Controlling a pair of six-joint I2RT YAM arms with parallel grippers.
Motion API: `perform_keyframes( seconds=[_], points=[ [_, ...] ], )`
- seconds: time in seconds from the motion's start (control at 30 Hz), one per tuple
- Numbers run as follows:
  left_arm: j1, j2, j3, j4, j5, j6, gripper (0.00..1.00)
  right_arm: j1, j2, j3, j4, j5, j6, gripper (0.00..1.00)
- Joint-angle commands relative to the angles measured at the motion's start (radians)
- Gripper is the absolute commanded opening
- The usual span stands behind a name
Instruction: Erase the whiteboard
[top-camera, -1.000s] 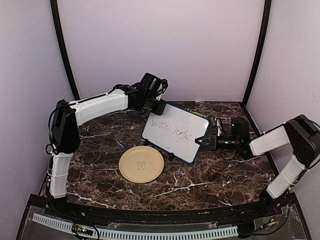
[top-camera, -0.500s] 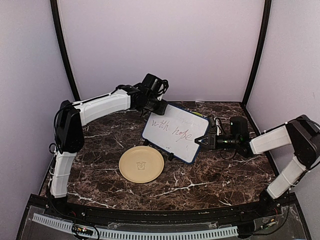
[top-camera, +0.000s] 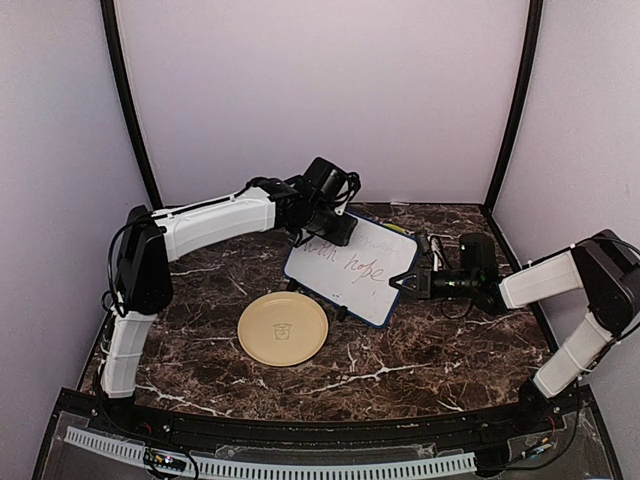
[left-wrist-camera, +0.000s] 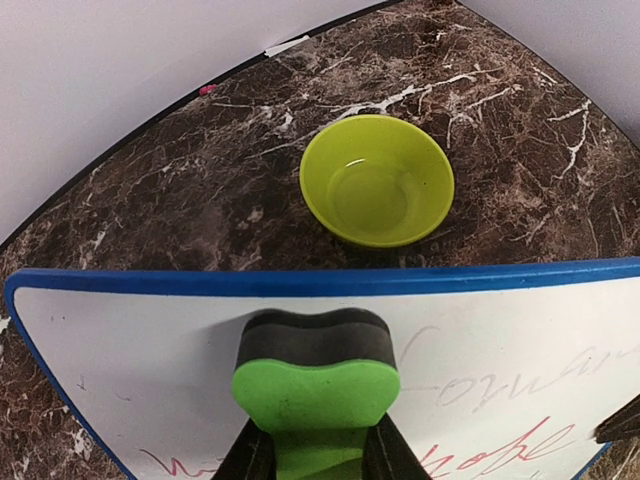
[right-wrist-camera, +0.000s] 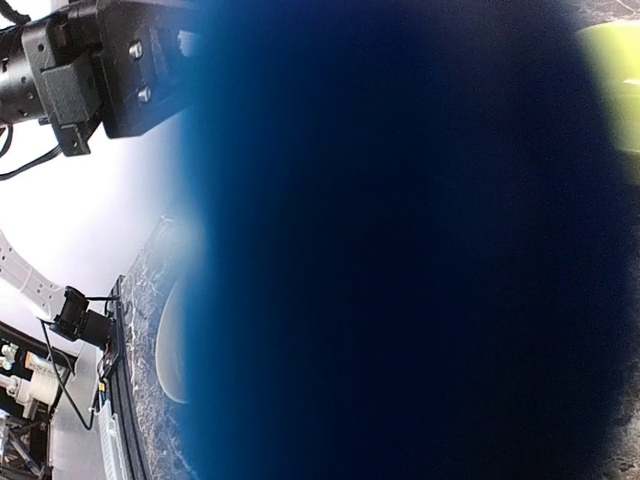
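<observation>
The blue-framed whiteboard (top-camera: 385, 247) bears red and fainter, perhaps grey, writing (top-camera: 358, 267).

table (top-camera: 420, 350): dark marble | on it: tan plate (top-camera: 283, 328); whiteboard (top-camera: 355, 270), standing; green bowl (left-wrist-camera: 376, 180)

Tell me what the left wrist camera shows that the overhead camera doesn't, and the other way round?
Only the left wrist view: a green eraser held by the left end effector and pressed to the whiteboard, plus a lime green bowl behind the board. Only the overhead view: a tan plate in front of the board, and the right end effector gripping its right edge. Both: the whiteboard with handwriting on it.
</observation>
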Motion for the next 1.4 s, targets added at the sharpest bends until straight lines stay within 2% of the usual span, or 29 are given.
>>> perform_keyframes(
  seconds=[0.0,0.1,0.27,0.6,0.73,0.87,1.03,1.37],
  points=[
    [0.055,-0.017,-0.044,-0.044,0.024,-0.049,0.0,0.031,-0.012,0.013,-0.028,0.013,-0.091,0.0],
    [0.094,-0.054,-0.107,-0.013,0.02,-0.074,0.0,0.031,-0.009,0.013,-0.023,0.012,-0.09,0.0],
    [0.146,-0.035,-0.064,-0.05,0.02,-0.072,0.0,0.031,-0.016,0.016,-0.034,0.013,-0.106,0.0],
    [0.177,0.015,-0.015,-0.084,-0.034,-0.073,0.0,0.031,-0.021,0.024,-0.066,0.016,-0.137,0.0],
    [0.177,0.017,-0.011,-0.06,0.014,-0.068,0.0,0.031,-0.018,0.025,-0.066,0.012,-0.138,0.0],
    [0.135,0.025,0.012,-0.021,0.075,-0.014,0.0,0.031,-0.016,0.029,-0.066,0.013,-0.139,0.0],
    [0.072,0.068,0.096,-0.055,0.093,-0.007,0.0,0.031,-0.014,0.032,-0.071,0.012,-0.143,0.0],
    [-0.02,0.077,0.071,-0.043,0.122,-0.025,0.0,0.032,-0.016,0.03,-0.07,0.01,-0.144,0.0]
  ],
)
